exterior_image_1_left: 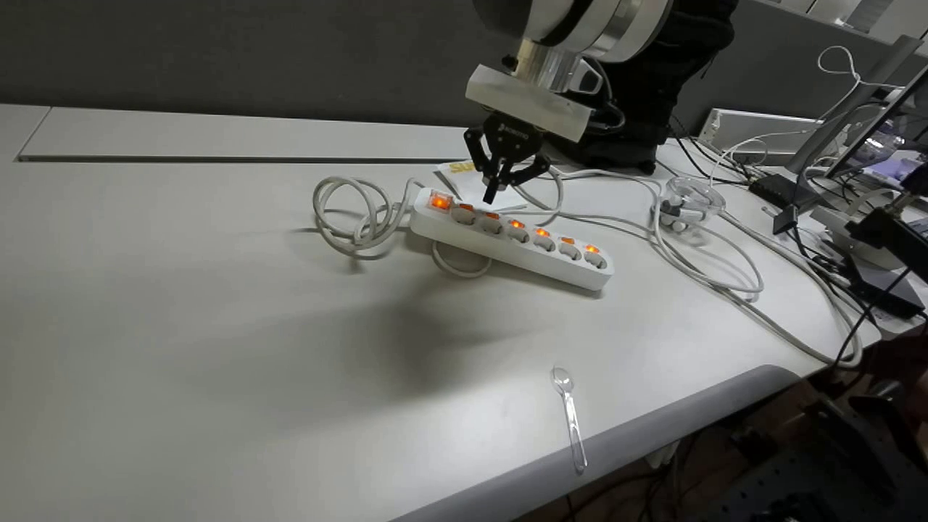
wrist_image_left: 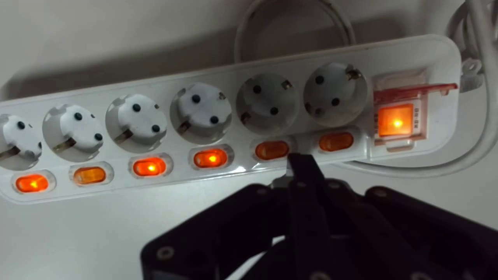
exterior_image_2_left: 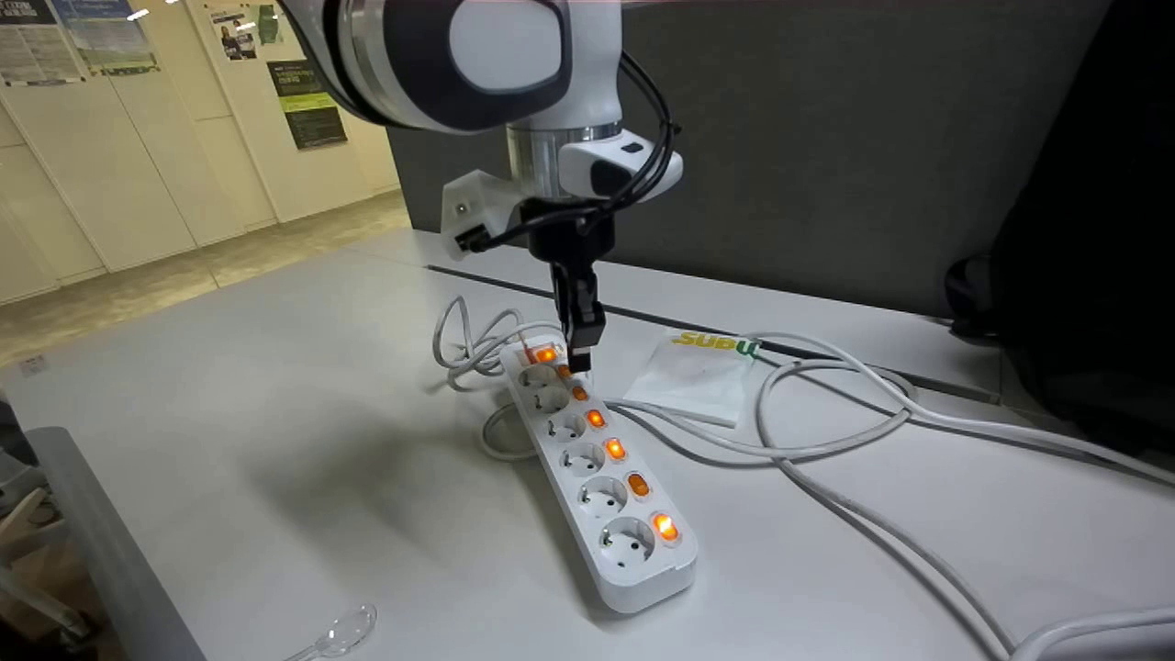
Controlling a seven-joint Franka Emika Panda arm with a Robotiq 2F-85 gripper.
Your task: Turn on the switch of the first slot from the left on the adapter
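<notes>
The adapter is a long white power strip (exterior_image_1_left: 507,250), also in an exterior view (exterior_image_2_left: 633,588) and in the wrist view (wrist_image_left: 435,54). The first slot (wrist_image_left: 335,95) is the socket nearest the large lit main switch (wrist_image_left: 395,120). The switch beside it (wrist_image_left: 336,141) is dark orange and unlit; it also shows in both exterior views (exterior_image_1_left: 465,207) (exterior_image_2_left: 563,371). My gripper (wrist_image_left: 300,160) is shut and empty, pointing down over the strip's edge. In the wrist view its tip appears between the first switch and the unlit second switch (wrist_image_left: 272,150). I cannot tell whether it touches the strip.
A coiled grey cable (exterior_image_1_left: 355,225) lies by the main-switch end. A white packet with yellow lettering (exterior_image_2_left: 693,376) and loose cables (exterior_image_2_left: 826,450) lie behind the strip. A clear plastic spoon (exterior_image_1_left: 569,413) lies near the table's front edge. A dark partition (exterior_image_1_left: 217,58) stands behind.
</notes>
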